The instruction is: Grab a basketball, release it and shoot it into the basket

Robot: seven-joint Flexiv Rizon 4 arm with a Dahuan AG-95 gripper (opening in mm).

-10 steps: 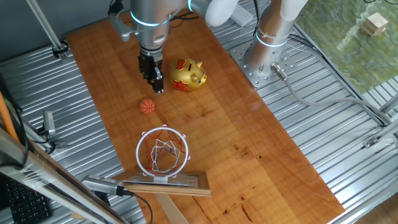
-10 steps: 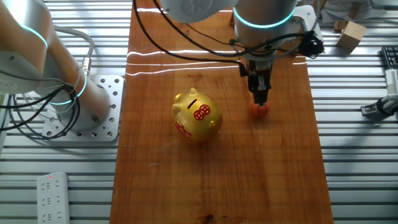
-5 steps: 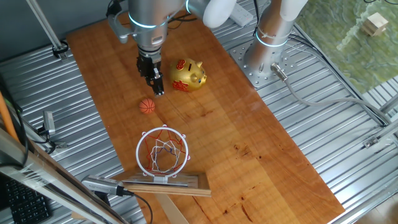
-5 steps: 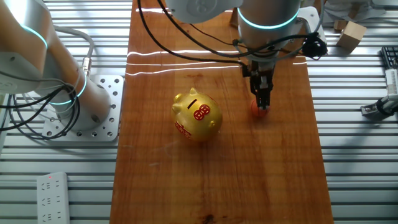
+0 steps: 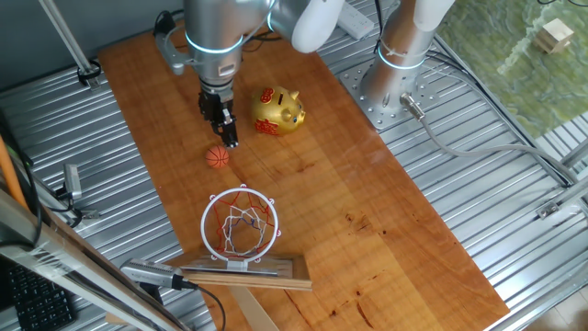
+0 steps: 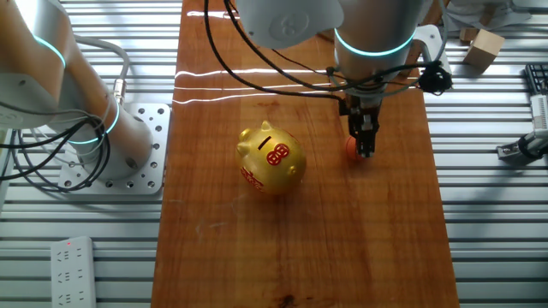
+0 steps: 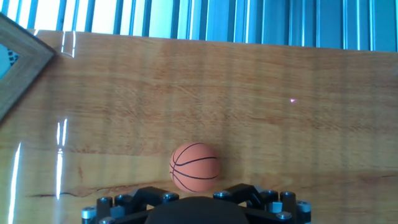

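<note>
Gripper (image 5: 230, 140) pointed down at the wooden table (image 5: 367, 211), fingertips just above and beside the basketball (image 5: 218, 157). Finger spread impossible to judge: dark, narrow-looking and seen edge-on in both fixed views, and only the black gripper body with its screw heads at the bottom of the hand view, no fingertips.

Basketball resting on the wood, free of any grip, between the gripper and the basket (image 5: 241, 223). Thin dark seams plain in one fixed view and in the hand view (image 7: 194, 167), where the ball sits just ahead of the gripper body. From the other fixed view, ball (image 6: 352, 148) half hidden behind the fingers (image 6: 366, 147), only an orange edge visible.

Basket seen whole only in one fixed view: white-and-red ring, string net, flat wooden backboard (image 5: 246, 273) at the near table edge. Out of frame in the other fixed view; in the hand view just a wooden corner at upper left (image 7: 18, 62).

Gold-and-red piggy bank (image 5: 278, 111) standing beside the gripper, apart from the ball. Red marking on its side (image 6: 277, 155) facing the other fixed view, too small to read as writing. White power strip (image 6: 73, 274) on the ribbed metal surround in both fixed views, no legible label.
</note>
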